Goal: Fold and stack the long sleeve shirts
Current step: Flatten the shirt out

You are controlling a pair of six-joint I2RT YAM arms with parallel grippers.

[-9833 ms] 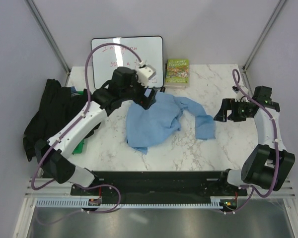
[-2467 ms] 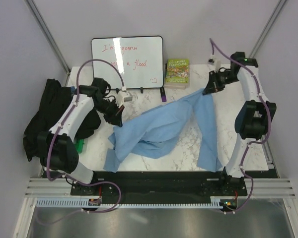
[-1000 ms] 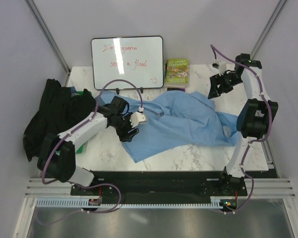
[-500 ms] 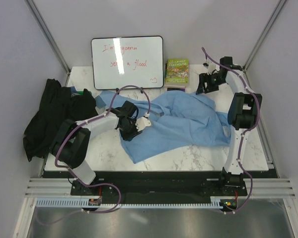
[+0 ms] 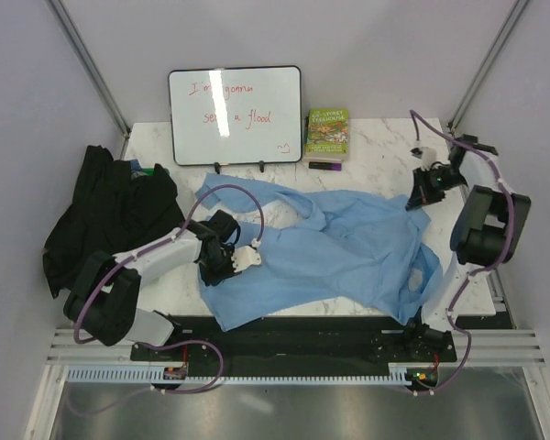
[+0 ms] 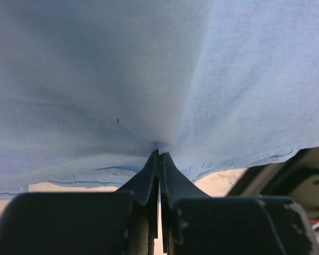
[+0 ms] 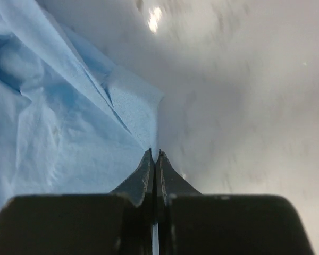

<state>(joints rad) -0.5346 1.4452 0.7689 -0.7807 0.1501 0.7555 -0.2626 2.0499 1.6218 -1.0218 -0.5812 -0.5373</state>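
Note:
The light blue long sleeve shirt (image 5: 339,247) lies spread and wrinkled across the middle of the marble table (image 5: 385,151). The black long sleeve shirt (image 5: 101,215) is bunched in a heap at the table's left edge. My left gripper (image 5: 222,268) sits low on the blue shirt's left part. In the left wrist view that gripper (image 6: 159,152) is shut, with a peak of blue cloth (image 6: 95,79) pinched at its tips. My right gripper (image 5: 414,197) is at the shirt's far right edge. In the right wrist view it (image 7: 154,153) is shut on the hem (image 7: 135,106), whose folds run into the tips.
A whiteboard (image 5: 236,115) with red writing stands at the back, a green-covered book (image 5: 327,134) beside it and a dark marker (image 5: 323,166) in front of that. The shirt's lower right part hangs over the front edge near the black rail (image 5: 293,335).
Both grippers have shut on the blue shirt. The left one moved nearer and leftward, the right one moved only a little, and the shirt now lies wider and flatter.

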